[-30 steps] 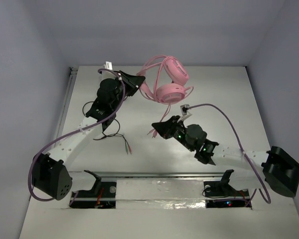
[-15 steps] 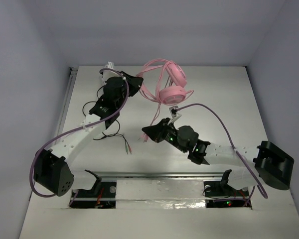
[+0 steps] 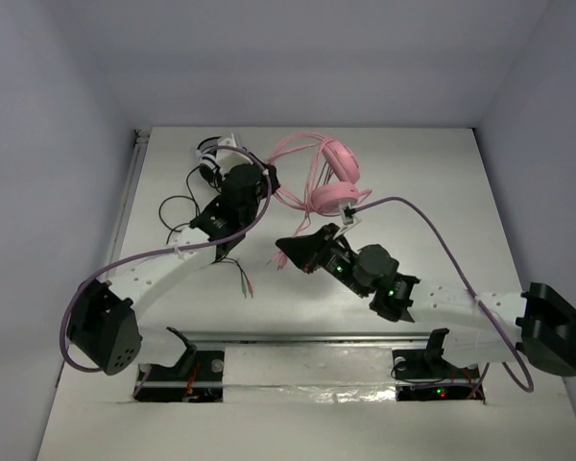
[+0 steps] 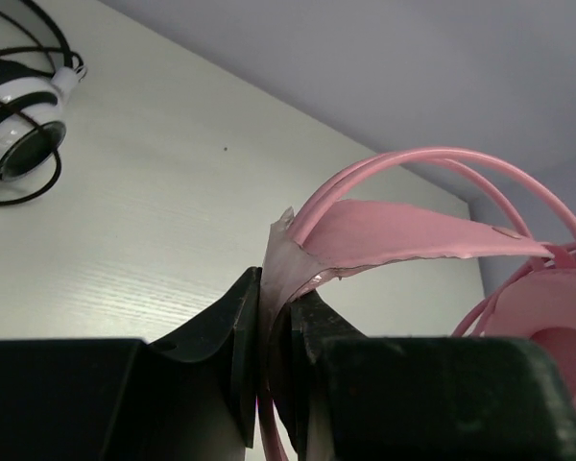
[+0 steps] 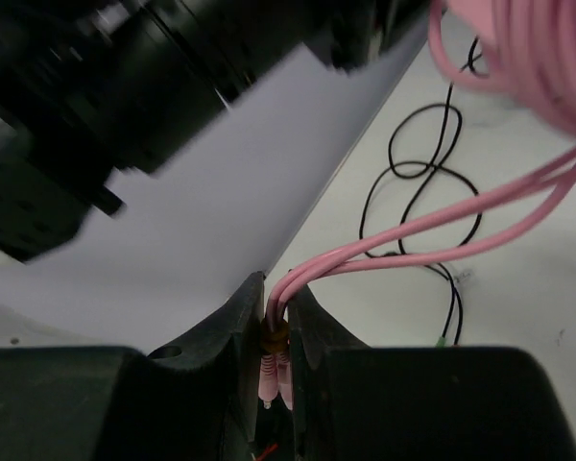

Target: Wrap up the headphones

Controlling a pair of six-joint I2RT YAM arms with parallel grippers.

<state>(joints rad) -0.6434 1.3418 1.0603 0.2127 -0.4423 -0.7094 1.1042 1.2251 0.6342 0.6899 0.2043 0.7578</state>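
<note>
No text, brand, number or sign can be read in any view. The pink headphones (image 3: 341, 161) and the black-and-white headphones (image 4: 24, 134) show only plain surfaces, with no legible lettering on either.

The pink headphones (image 3: 332, 182) sit in the upper centre of the top view, two round padded earcups (image 3: 342, 159) close together, one tilted above the other. Their thin headband (image 4: 413, 235) arcs left, pinched in the left end effector (image 4: 274, 322). The thin pink cable (image 5: 413, 230) trails toward the lower left in several strands, its end clamped in the right end effector (image 5: 276, 322).
</note>
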